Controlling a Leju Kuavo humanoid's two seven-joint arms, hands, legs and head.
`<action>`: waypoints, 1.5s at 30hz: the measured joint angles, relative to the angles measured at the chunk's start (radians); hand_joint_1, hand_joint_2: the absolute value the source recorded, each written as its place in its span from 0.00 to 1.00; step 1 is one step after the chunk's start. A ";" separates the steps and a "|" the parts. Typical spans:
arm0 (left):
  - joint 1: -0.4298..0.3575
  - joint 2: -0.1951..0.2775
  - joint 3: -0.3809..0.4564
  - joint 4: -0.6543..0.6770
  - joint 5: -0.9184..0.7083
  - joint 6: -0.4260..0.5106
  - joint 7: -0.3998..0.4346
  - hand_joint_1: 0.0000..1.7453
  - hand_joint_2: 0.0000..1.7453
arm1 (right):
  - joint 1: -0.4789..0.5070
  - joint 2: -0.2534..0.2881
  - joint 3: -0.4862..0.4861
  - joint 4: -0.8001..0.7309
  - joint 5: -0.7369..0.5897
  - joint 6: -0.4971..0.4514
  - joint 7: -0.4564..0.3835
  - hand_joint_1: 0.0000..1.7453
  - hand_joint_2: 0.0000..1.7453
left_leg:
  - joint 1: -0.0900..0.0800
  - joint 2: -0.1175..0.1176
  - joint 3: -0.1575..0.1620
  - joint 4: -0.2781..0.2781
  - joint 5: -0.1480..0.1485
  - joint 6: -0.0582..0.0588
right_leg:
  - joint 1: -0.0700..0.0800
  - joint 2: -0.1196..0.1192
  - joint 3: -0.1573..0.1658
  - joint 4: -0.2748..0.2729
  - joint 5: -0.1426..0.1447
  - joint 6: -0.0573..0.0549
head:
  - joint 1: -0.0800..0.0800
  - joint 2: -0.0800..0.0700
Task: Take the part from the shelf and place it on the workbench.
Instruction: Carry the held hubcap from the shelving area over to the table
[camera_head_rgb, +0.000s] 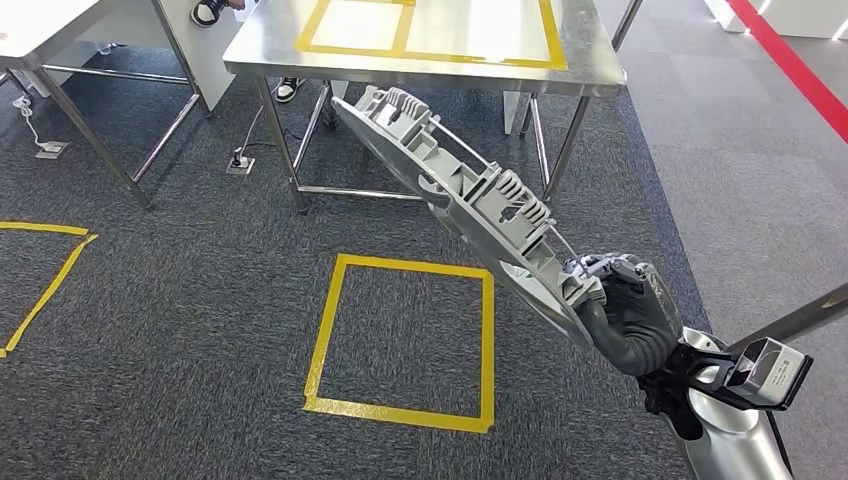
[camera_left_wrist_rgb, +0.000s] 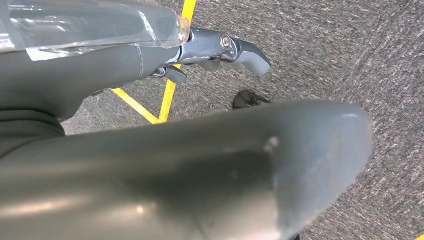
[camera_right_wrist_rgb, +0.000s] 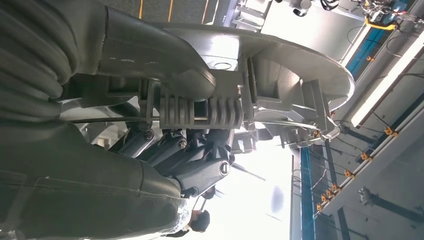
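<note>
The part (camera_head_rgb: 470, 200), a long grey ribbed moulding, was held at one end by the right hand (camera_head_rgb: 630, 310), with the fingers (camera_right_wrist_rgb: 200, 155) curled round its edge and the thumb pressed on the other face. It was carried tilted in the air, its free end short of the workbench (camera_head_rgb: 590, 60). The left hand (camera_left_wrist_rgb: 220, 47) was seen hanging over the carpet with nothing in it; its fingers were spread fully open.

A slip was judged the main risk: the long overhang would lever against a grip taken at one end. The free end could also be knocked against the bench edge or a leg (camera_head_rgb: 565, 150) if it were not raised first.

The bench top was bare steel marked with yellow tape (camera_head_rgb: 480, 55). The grey carpet (camera_head_rgb: 200, 300) bore a taped square (camera_head_rgb: 400, 340), and a second table (camera_head_rgb: 40, 30) was seen at the left.
</note>
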 joint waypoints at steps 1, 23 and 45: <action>0.000 0.000 -0.002 0.000 -0.001 0.000 0.000 0.00 0.00 | 0.000 0.001 0.000 0.000 0.001 0.000 0.000 1.00 1.00 | -0.001 -0.002 0.012 0.000 -0.011 -0.001 | 0.000 0.000 -0.002 -0.037 0.017 -0.004 | 0.000 0.000; 0.005 0.005 -0.021 0.001 0.000 -0.006 -0.012 0.00 0.00 | -0.011 0.043 0.027 0.000 0.035 -0.047 -0.008 1.00 1.00 | -0.004 0.007 -0.172 0.026 0.140 -0.029 | 0.000 0.017 0.305 -0.260 0.020 -0.020 | -0.015 0.000; -0.001 0.004 -0.034 0.000 0.005 -0.008 -0.018 0.00 0.00 | 0.002 0.059 0.040 -0.001 0.034 -0.072 -0.039 1.00 1.00 | 0.002 0.003 -0.181 0.303 -0.120 -0.061 | 0.000 0.025 0.139 -0.253 0.121 -0.056 | -0.024 0.000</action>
